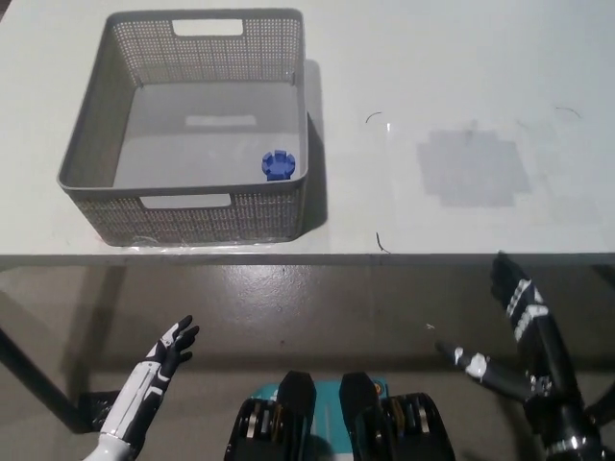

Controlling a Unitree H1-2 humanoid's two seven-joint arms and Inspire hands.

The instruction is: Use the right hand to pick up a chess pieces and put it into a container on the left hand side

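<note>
On the white table [461, 77] sits a grey basket [86, 163]; both hands' fingers hang released.
</note>
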